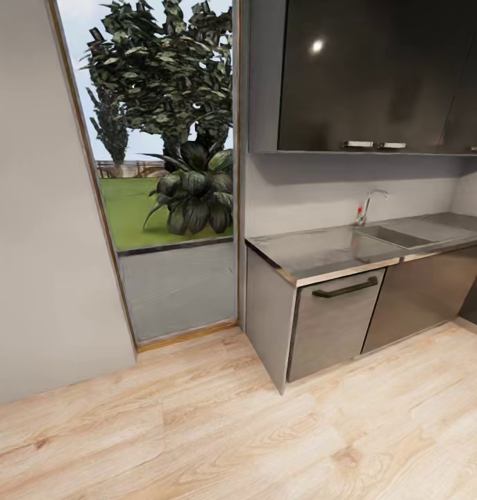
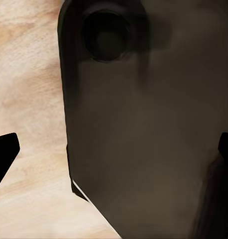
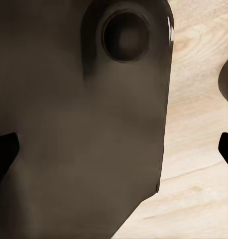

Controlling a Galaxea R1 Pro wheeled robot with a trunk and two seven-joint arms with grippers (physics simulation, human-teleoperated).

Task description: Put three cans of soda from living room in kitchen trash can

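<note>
The kitchen lies ahead in the head view, with dark glossy wall cabinets (image 1: 377, 69) over a steel worktop (image 1: 314, 250) that has a sink (image 1: 401, 236) and a tap (image 1: 369, 205). The soda cans and the trash can are out of view. My left gripper (image 2: 114, 149) is open; its black fingertips (image 2: 4, 157) stand far apart with nothing held. My right gripper (image 3: 114, 149) is open too, with black fingertips (image 3: 4, 152) at the frame's sides. Behind each gripper sits a dark part of my own body over the light wood floor (image 2: 29, 74).
A tall glass door (image 1: 169, 208) onto a garden stands left of the counter, beside a plain grey wall (image 1: 37, 208). The counter's end panel (image 1: 266, 312) and a grey door with a dark handle (image 1: 346, 287) face the wood floor (image 1: 231, 430).
</note>
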